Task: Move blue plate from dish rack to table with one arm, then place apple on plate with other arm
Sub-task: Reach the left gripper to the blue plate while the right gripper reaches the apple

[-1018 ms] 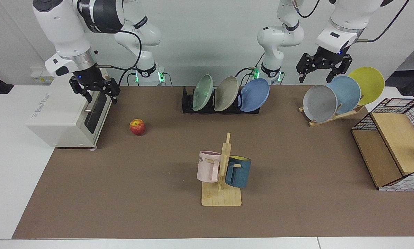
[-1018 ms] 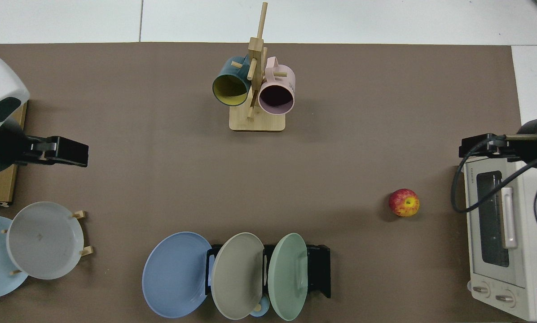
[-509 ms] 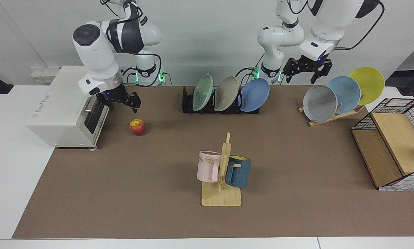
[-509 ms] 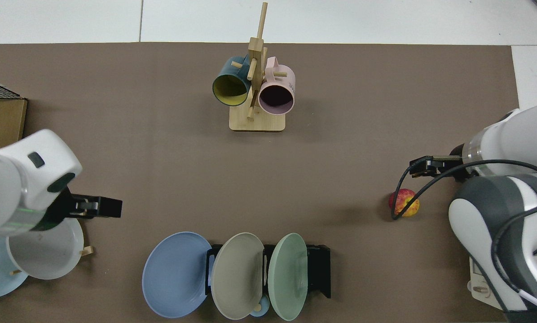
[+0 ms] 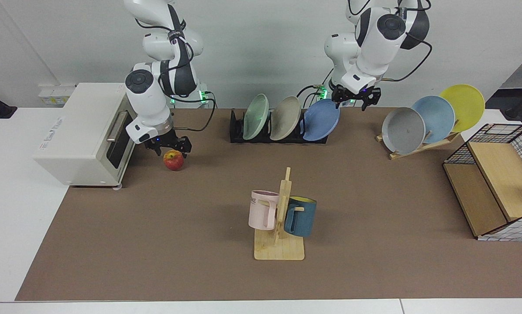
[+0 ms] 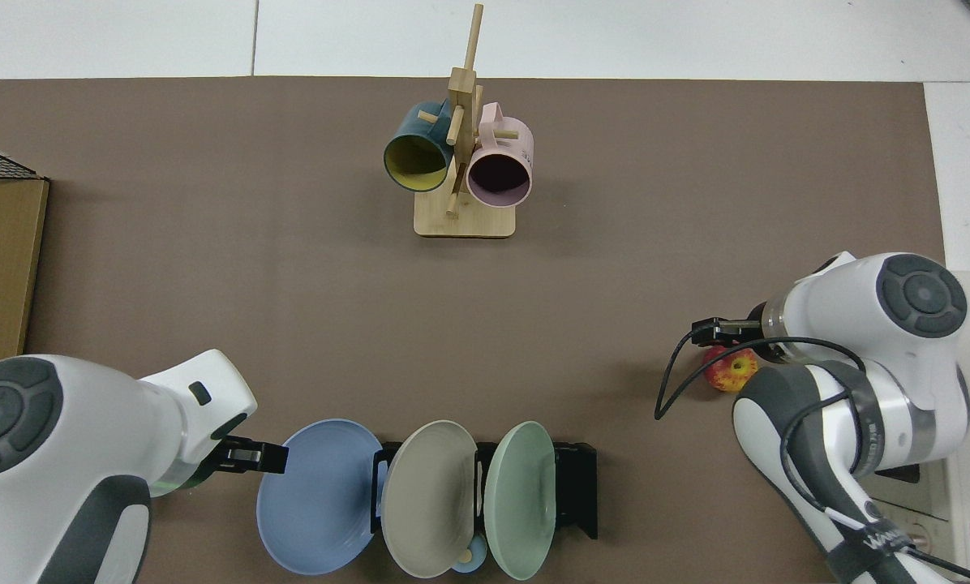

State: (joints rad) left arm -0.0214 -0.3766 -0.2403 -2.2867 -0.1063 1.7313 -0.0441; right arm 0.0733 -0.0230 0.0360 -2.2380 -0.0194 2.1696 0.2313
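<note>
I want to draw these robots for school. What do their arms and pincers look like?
Both arms are glossy white with rounded joints, dark grey bands and round dark caps. Each ends in a small black pincer: the left pincer and the right pincer. A thin black cable loops beside each wrist, and green lights glow at their bases.

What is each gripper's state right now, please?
Left gripper: open, empty, at the blue plate's upper rim.
Right gripper: open, empty, just above the apple.

Plain pale grey wall (image 5: 261, 48) behind; white tabletop border (image 5: 12, 205) around brown mat; even indoor light.
</note>
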